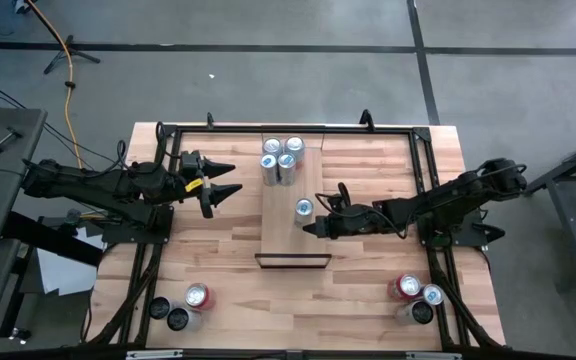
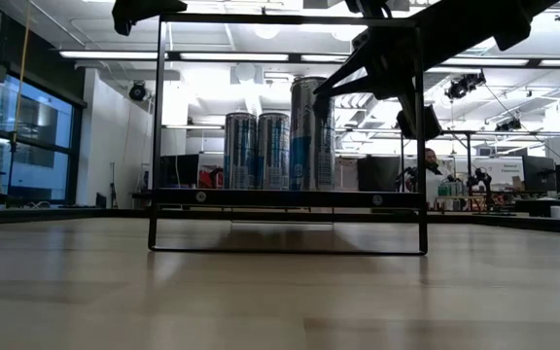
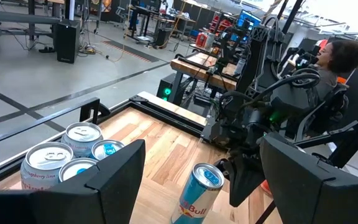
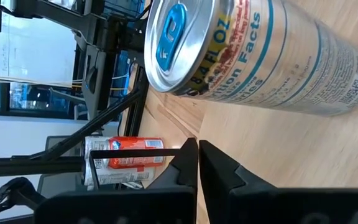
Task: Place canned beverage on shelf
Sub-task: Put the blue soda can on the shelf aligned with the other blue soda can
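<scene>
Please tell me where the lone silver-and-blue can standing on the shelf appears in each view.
High view: lone can mid-shelf, just left of the shut right end effector.
Low view: tallest can, right of two others.
Left wrist view: bottom centre.
Right wrist view: fills the top.
Shared landmark: the shelf.
</scene>
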